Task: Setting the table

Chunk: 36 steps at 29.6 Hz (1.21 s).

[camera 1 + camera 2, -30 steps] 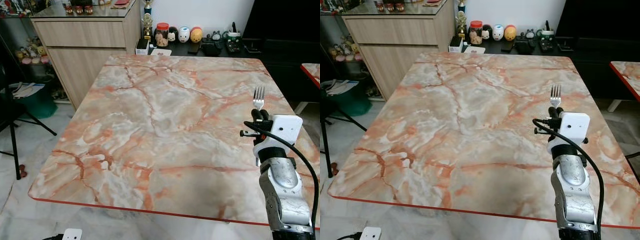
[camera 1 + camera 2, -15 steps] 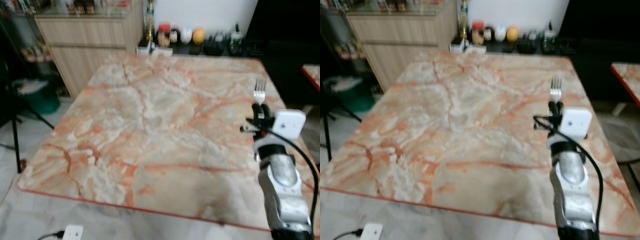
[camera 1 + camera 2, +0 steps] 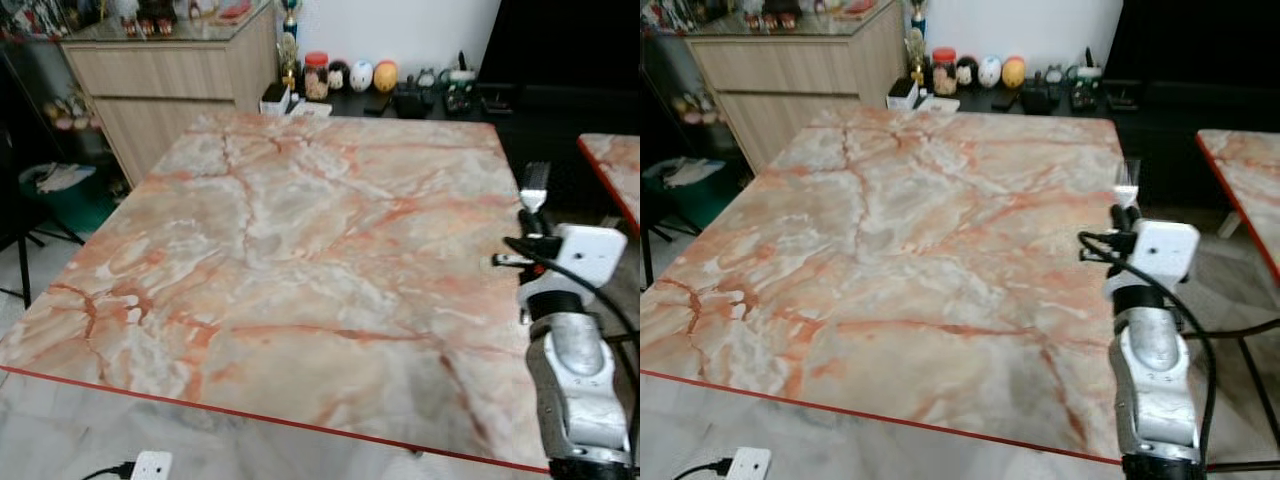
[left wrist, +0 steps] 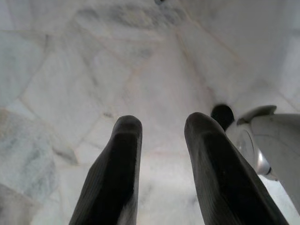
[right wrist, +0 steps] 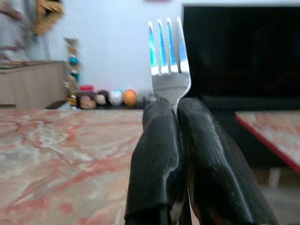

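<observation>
1. left eye view: the right gripper is clenched on a fork, tines up, above the table at its right edge.
2. right eye view: jars stand beyond the table's far edge.
3. left wrist view: the left gripper hangs released over the floor.
4. right wrist view: both fingers pinch the fork's neck.

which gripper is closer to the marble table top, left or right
Right. The right gripper is raised at the marble table's right edge, shut on a fork pointing tines up. The left gripper hangs low over the pale floor tiles, fingers apart.
</observation>
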Motion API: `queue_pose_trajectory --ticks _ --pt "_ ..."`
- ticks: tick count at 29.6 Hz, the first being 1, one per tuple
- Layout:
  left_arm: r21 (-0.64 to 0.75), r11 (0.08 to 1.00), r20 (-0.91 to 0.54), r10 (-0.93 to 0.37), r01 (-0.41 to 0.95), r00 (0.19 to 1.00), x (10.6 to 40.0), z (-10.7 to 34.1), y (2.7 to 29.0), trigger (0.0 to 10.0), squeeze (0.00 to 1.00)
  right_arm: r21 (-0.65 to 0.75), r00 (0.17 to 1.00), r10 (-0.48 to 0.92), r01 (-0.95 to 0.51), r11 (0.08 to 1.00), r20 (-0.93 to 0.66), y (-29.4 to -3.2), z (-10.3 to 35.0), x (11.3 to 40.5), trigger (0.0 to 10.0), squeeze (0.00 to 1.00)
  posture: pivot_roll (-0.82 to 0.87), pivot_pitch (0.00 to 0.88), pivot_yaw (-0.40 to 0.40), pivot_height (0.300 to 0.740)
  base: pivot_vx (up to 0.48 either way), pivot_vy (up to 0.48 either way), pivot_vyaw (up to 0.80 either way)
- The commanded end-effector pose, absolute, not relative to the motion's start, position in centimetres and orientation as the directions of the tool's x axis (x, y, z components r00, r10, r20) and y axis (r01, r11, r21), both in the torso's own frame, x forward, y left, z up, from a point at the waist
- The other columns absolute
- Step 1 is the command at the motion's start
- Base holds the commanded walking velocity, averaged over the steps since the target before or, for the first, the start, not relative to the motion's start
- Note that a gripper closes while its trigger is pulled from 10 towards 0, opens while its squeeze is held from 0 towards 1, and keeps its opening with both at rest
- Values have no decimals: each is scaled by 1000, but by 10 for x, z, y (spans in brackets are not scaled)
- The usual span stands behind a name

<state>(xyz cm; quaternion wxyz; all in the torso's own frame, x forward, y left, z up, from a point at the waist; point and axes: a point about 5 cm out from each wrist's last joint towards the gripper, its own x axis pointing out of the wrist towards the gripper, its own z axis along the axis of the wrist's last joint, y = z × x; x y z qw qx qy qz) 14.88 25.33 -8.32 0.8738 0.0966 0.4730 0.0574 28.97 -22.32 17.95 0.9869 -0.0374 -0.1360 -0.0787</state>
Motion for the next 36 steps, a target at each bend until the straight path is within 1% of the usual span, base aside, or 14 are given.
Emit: queue_pose_trajectory --ticks 1,3,21,36 --pt "229 973 -824 192 3 533 146 -84 255 10000 0 -69 925 -125 160 985 359 -220 197 287 10000 0 18 0 12 740 0 -277 0" --pt "229 973 -824 191 5 533 146 -84 255 10000 0 -67 917 -123 160 985 380 -219 200 286 10000 0 18 0 12 740 0 -277 0" --pt "225 974 -820 183 11 542 148 -84 252 10000 0 -58 918 -142 175 983 371 -225 198 286 10000 0 16 0 7 740 0 -315 0" --pt "217 976 -815 190 -16 547 150 -83 252 10000 0 -58 917 -151 185 981 369 -228 200 288 10000 0 15 0 5 740 0 -467 0"
